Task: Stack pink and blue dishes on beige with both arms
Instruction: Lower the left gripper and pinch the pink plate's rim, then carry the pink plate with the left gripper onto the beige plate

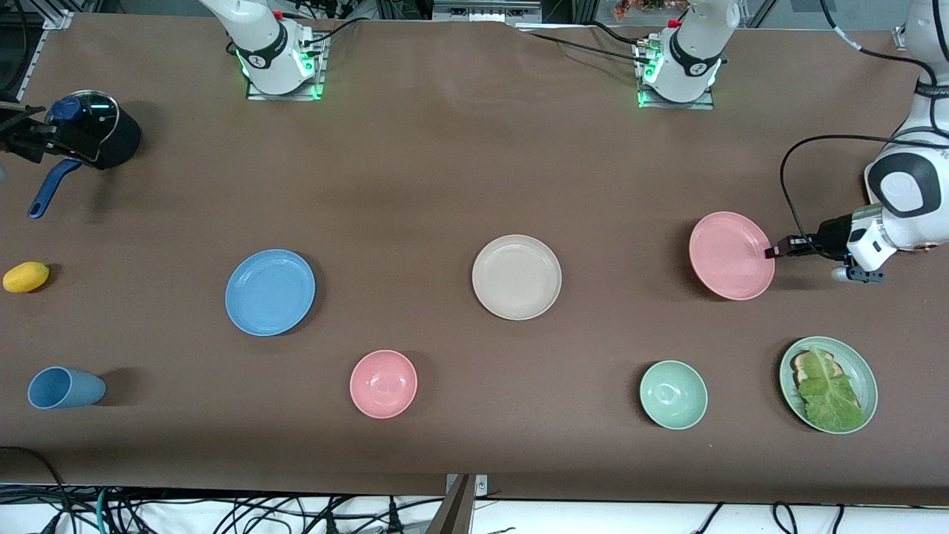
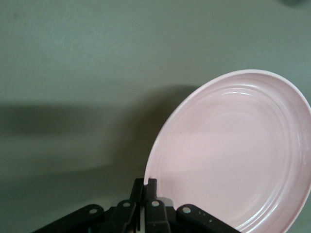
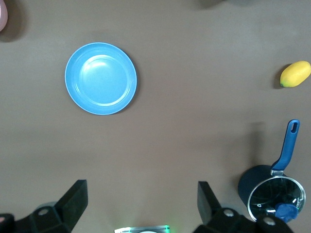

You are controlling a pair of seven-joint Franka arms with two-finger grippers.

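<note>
Green bowl (image 1: 673, 394) sitting nearest camera | left gripper (image 1: 771, 251) clamping pink plate (image 1: 731, 255) rim, tilting it | right gripper (image 3: 141, 204) hanging wide apart | blue plate (image 1: 270, 291), beige plate (image 1: 516, 277) lying flat, well apart

White arms (image 1: 908, 185) with black joint bands, black cables, green-lit bases (image 1: 282, 70), dark end effectors.

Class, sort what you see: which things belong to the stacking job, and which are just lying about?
Job: round matte pink plate, clamped at its rim by the left gripper; round blue plate; round beige plate.
Lying about: pink bowl, green bowl, lettuce plate, blue cup, lemon, dark saucepan.
</note>
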